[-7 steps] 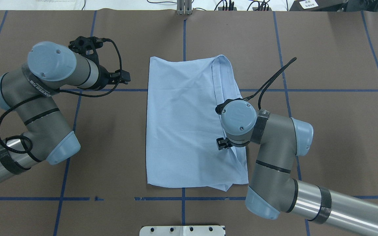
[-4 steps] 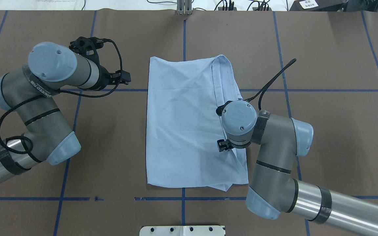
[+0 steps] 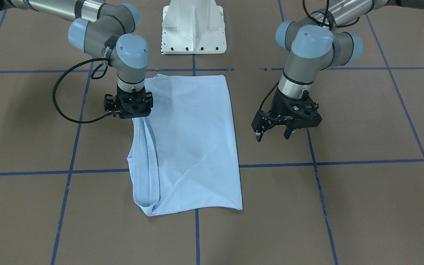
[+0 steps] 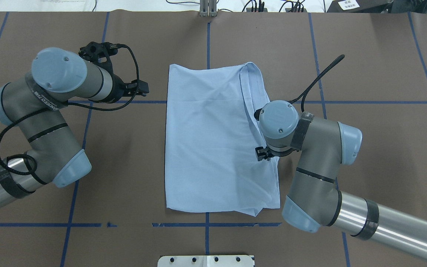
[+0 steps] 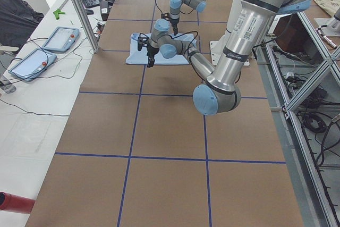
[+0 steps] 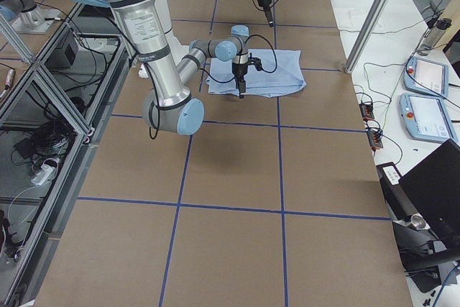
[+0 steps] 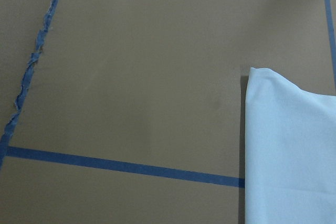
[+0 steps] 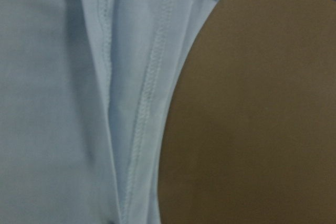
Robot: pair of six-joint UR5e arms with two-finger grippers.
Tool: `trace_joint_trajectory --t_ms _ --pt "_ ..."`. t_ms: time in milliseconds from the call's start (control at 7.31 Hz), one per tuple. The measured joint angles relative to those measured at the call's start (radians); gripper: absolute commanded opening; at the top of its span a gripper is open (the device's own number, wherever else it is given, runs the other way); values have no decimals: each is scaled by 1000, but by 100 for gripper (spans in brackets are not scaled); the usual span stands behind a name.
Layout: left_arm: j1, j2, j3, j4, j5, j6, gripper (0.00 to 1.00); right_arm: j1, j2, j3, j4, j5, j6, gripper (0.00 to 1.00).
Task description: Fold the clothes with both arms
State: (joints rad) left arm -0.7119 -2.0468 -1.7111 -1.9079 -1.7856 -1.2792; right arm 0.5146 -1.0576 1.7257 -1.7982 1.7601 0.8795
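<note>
- Black against the brown table (image 4: 365,74), your left end effector (image 3: 272,135) hangs over bare surface just beside the T-shirt's (image 4: 206,148) left edge, not touching it. Its fingers stand apart and hold nothing. Parked there, it leaves the cloth undisturbed and looks ready to take that edge for a later fold.
- Your T-shirt lies flat in the middle of the table as a long rectangle. Sleeves, collar and print are out of sight.
- A narrow strip (image 4: 252,92) with stitched hems is turned over along the shirt's right side, which reads as a side fold laid in.
- Your right end effector (image 3: 131,110) sits low over that strip, roughly midway along it, wrist pointing straight down. Its own camera shows only hems and table, and it is free, not clamped on cloth.
- Blue tape lines (image 4: 124,102) cross the table, and the white pedestal base (image 3: 193,29) stands at the robot's edge.
- The right arm's black cable (image 4: 317,79) arcs over bare table, clear of the cloth. Its elbow overhangs the shirt's near right corner, so mind that.
</note>
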Motion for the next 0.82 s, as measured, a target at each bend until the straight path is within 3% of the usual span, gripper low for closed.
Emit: trace_joint_trajectory --t_ms 410,821 --pt "0 -1 -7 0 -7 -1 100 66 6 5 -35 13 -73 100" --pt "0 -2 -8 0 -8 5 100 86 127 -63 -29 48 -76 100"
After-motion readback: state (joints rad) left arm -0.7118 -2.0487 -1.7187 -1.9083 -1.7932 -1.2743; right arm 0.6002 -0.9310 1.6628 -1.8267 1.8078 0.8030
